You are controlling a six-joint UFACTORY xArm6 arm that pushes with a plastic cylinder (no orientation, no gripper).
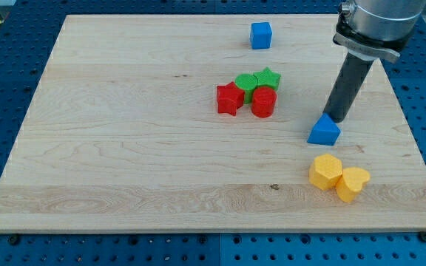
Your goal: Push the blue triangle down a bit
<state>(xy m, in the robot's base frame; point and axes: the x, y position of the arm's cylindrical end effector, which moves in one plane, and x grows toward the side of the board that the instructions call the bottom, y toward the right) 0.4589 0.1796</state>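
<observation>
The blue triangle (323,131) lies on the wooden board (124,148) at the view's right, just above two yellow blocks. My tip (334,117) touches or nearly touches the triangle's upper right edge, on its top side. The dark rod rises from there up to the arm at the view's top right.
A yellow hexagon-like block (325,171) and a yellow heart (353,183) sit just below the triangle. A red star (228,98), red cylinder (264,102), green cylinder (246,83) and green star (268,77) cluster at centre. A blue cube (260,35) sits near the top.
</observation>
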